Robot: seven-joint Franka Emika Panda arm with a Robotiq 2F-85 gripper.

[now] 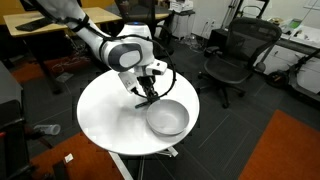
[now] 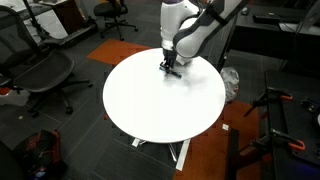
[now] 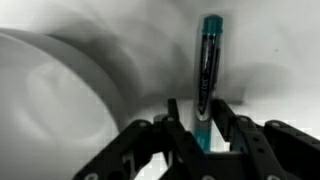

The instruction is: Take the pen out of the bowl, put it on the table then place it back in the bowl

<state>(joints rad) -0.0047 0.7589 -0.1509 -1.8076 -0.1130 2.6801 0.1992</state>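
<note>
The teal-blue pen (image 3: pixel 208 60) stands between my gripper's (image 3: pixel 196 115) two fingers in the wrist view, its teal end pointing away from me over the white table (image 1: pixel 105 115). The fingers are closing on the pen. The silver-grey bowl (image 1: pixel 167 118) sits near the table's edge, and my gripper (image 1: pixel 147 98) is low over the table just beside its rim. In the wrist view the bowl (image 3: pixel 40 90) lies to the left of the pen. In an exterior view my gripper (image 2: pixel 172 70) is at the far side of the table (image 2: pixel 160 110); the bowl does not show there.
Black office chairs (image 1: pixel 232 55) (image 2: pixel 45 75) stand around the table. A wooden desk (image 1: pixel 60 25) is behind the arm. Orange carpet (image 1: pixel 285 150) lies beside the table. A stand's dark legs (image 2: pixel 275 120) are on the floor nearby.
</note>
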